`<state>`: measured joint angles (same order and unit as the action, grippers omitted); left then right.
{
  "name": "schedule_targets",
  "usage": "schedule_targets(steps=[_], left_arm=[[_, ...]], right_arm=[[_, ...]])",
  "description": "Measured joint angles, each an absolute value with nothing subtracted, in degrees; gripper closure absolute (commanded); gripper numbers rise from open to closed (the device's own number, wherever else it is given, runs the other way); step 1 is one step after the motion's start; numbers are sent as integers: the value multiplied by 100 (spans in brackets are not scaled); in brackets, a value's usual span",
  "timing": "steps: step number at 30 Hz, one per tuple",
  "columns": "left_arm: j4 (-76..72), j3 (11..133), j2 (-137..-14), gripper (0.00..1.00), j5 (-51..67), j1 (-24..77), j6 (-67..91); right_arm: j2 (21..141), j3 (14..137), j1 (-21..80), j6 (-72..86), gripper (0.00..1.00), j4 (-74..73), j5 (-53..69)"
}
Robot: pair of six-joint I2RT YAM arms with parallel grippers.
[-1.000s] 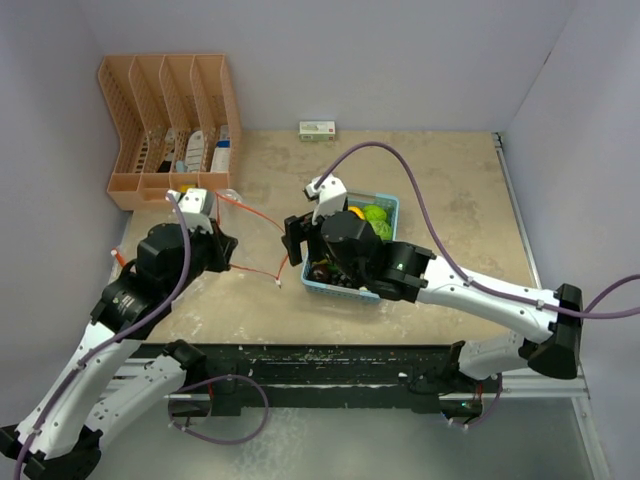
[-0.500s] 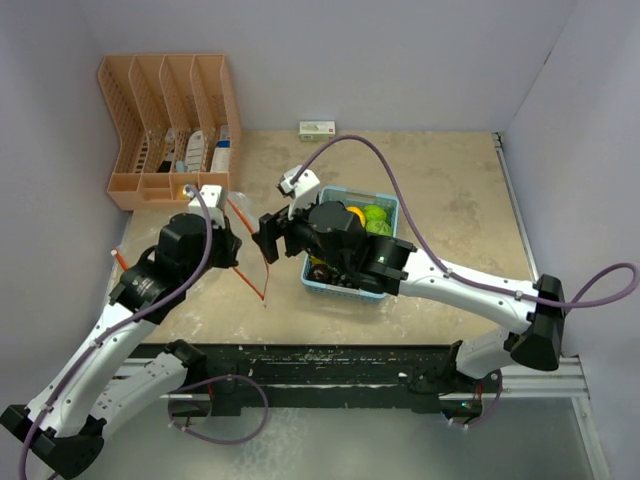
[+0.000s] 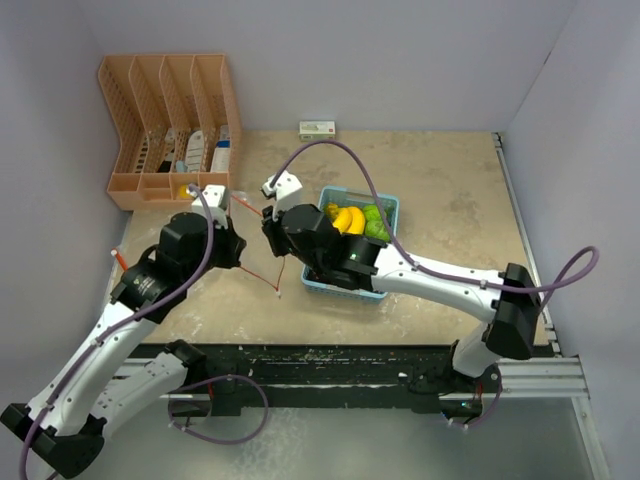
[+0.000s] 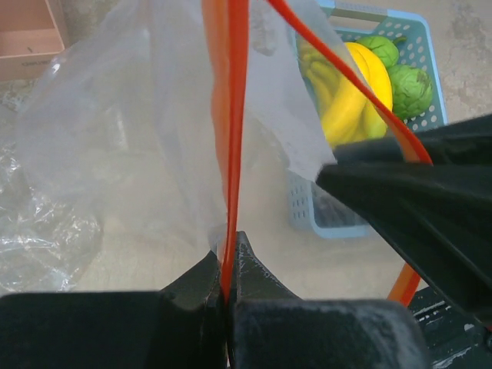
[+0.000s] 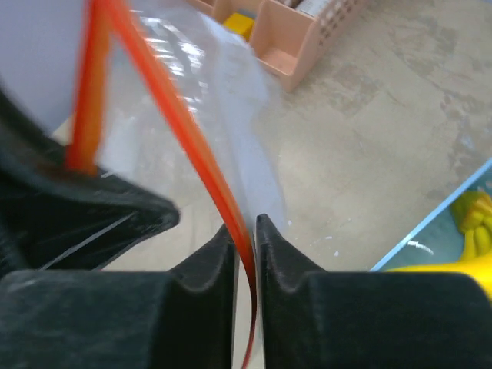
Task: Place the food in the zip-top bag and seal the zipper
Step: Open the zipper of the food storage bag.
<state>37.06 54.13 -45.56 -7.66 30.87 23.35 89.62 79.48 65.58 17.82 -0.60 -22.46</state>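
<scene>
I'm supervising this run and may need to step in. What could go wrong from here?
1. The left gripper and right gripper each pinch only the thin orange zipper strip; it may slip out and the bag would sag shut.
2. Both arms are busy, while the banana bunch and other food sit in the basket; freeing one gripper to fetch them could let the mouth close.
</scene>
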Motion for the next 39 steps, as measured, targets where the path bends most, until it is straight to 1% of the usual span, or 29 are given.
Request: schedule_targets(steps=[1,8,10,15,16,17,20,24,26,27,31,34,36,39], left_arm=[[3726,5413,-4521,100,-753,3087,2335],[4289,5533,-4075,100,-932,3087,2257],[4541,5699,-3970,100,-1140,3087,2224],[4744,5878,-3874,100,-1273,3096,2150],[4755,5894,-3905,100,-1315,3098,2147],[4766,5907,-3959,100,-1363,3109,2147],[4768,5916,-4152,100,-1450,3114,2158],[4709,5916,-4316,100,-1531,3114,2187],[4681,5916,-4351,100,-1599,3107,2189],[4672,5916,-4379,100,-1636,3103,2189],[4687,5937,-4536,100,-1885,3096,2187],[4676,5966,-4694,100,-2038,3087,2185],[4676,5966,-4759,100,-2110,3087,2187],[4674,5966,-4853,100,-2156,3087,2187]], right_arm=[[9070,8014,6556,1828,100,-130,-2399],[9649,8254,6488,2001,100,-731,-3629],[9743,8283,6425,2198,100,-1033,-4075],[9786,8468,6401,2884,100,-1557,-4639],[9784,8503,6401,2980,97,-1627,-4700],[9773,8519,6399,3050,88,-1680,-4713],[9679,8425,6370,2851,70,-1658,-4648],[9279,8068,6206,2276,44,-1391,-3922],[9002,7889,6149,2071,33,-1251,-3481],[8853,7832,6132,1979,31,-1179,-3260],[8379,7791,6106,1796,30,-886,-2574],[8044,7686,6108,1778,30,-714,-2224],[7808,7590,6108,1778,26,-674,-1966],[7487,7441,6110,1798,26,-648,-1684]])
